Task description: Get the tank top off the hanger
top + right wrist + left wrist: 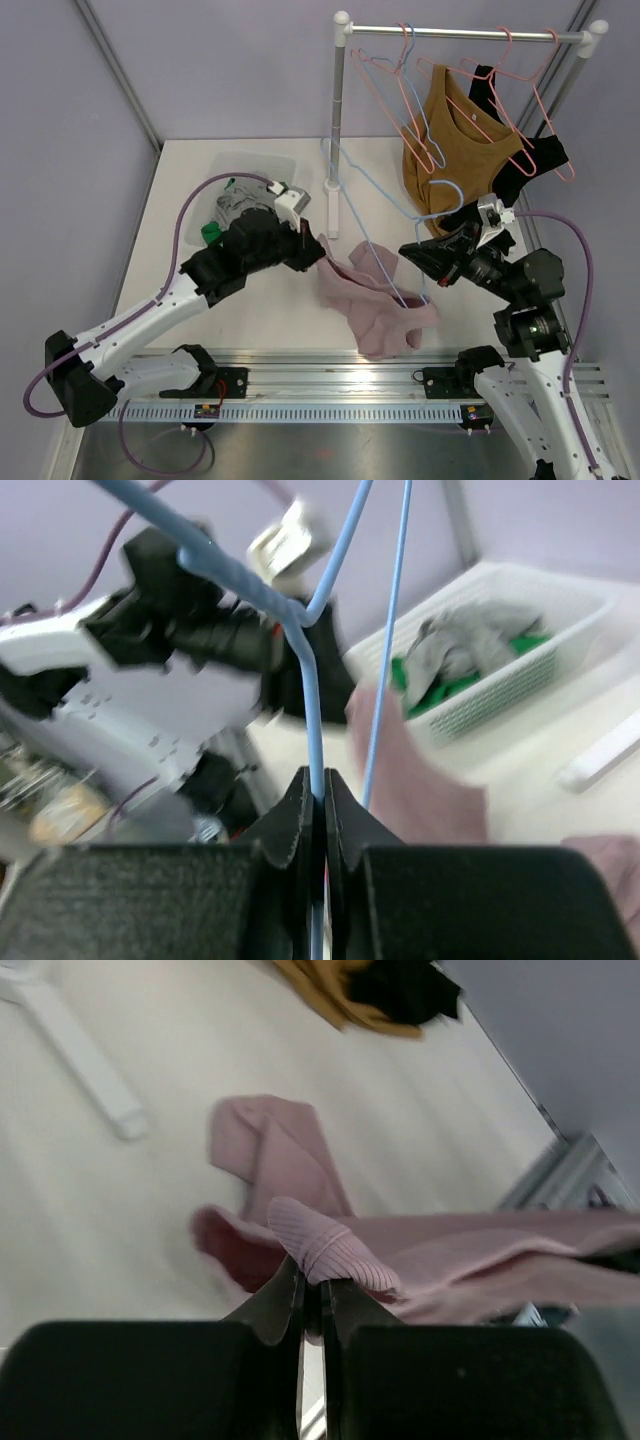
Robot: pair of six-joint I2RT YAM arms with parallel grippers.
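White table [250, 320] lies under the pink tank top [378, 312], bunched between both tools. The left tool [312, 1282] pinches its ribbed fold just ahead; the right tool [315, 785] clamps the blue hanger [313, 710] wire, with the fabric beyond it.

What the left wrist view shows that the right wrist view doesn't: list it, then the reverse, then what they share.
Only left wrist: the left end effector shut on a ribbed strap of the pink tank top, plus the brown top and black garment beyond. Only right wrist: the right end effector shut on the blue hanger wire, the white basket of clothes, and the left arm. Both: the pink tank top and the white table.
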